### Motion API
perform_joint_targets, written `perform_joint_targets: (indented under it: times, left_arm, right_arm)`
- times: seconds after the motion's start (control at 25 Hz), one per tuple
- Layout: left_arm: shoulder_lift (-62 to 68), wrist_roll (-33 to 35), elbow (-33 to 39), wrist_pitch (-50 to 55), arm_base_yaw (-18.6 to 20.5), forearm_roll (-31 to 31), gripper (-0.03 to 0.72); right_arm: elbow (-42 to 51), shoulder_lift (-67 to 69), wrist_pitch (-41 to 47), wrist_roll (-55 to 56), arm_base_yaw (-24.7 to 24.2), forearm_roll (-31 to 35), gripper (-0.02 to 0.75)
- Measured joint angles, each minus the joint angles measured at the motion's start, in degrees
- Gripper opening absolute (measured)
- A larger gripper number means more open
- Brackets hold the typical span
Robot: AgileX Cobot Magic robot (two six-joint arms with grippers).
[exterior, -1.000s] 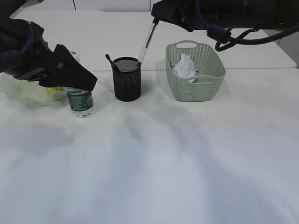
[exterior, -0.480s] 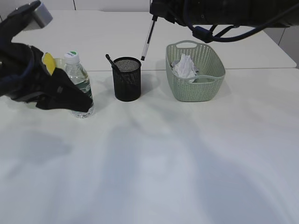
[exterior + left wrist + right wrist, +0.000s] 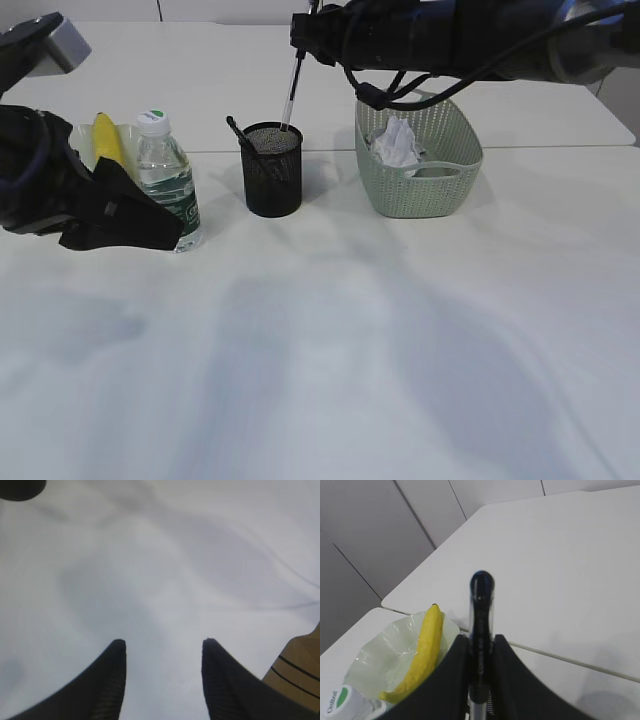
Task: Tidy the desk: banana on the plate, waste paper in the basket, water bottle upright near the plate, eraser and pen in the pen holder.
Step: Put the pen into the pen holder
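Note:
My right gripper (image 3: 301, 38) is shut on the pen (image 3: 290, 95) and holds it nearly upright, its tip at the mouth of the black mesh pen holder (image 3: 272, 175). In the right wrist view the pen (image 3: 481, 602) sits between the gripper's (image 3: 481, 639) jaws. The banana (image 3: 107, 140) lies on the pale green plate (image 3: 78, 138). The water bottle (image 3: 166, 180) stands upright beside the plate. My left gripper (image 3: 160, 232) is open and empty, well above the desk by the bottle; its wrist view (image 3: 162, 645) shows only the desk (image 3: 160, 555). The waste paper (image 3: 397, 143) lies in the basket (image 3: 420, 185). The eraser is not in view.
A thin black stick (image 3: 236, 130) leans out of the pen holder. The banana (image 3: 422, 652), plate (image 3: 377, 652) and bottle cap (image 3: 336, 700) show to the left of the pen in the right wrist view. A tan surface (image 3: 297, 675) shows at the left wrist view's right edge.
My right gripper moved left with the pen, bringing it more upright over the pen holder. My left arm dropped lower and drew back, uncovering the bottle and banana.

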Motion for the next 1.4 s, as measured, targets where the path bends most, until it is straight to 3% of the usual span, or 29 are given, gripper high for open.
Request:
perform_joint_targets:
  times: [0.52, 1.4]
  left_arm:
    - [-1.15, 0.0, 0.03, 0.0, 0.0, 0.0, 0.352]
    - [-1.29, 0.0, 0.13, -1.02, 0.0, 0.33, 0.352]
  right_arm:
    - [-11.99, 9.89, 0.22, -1.06, 0.0, -2.35, 0.085]
    - [-12.52, 13.12, 0.48, -1.19, 0.0, -6.65, 0.096]
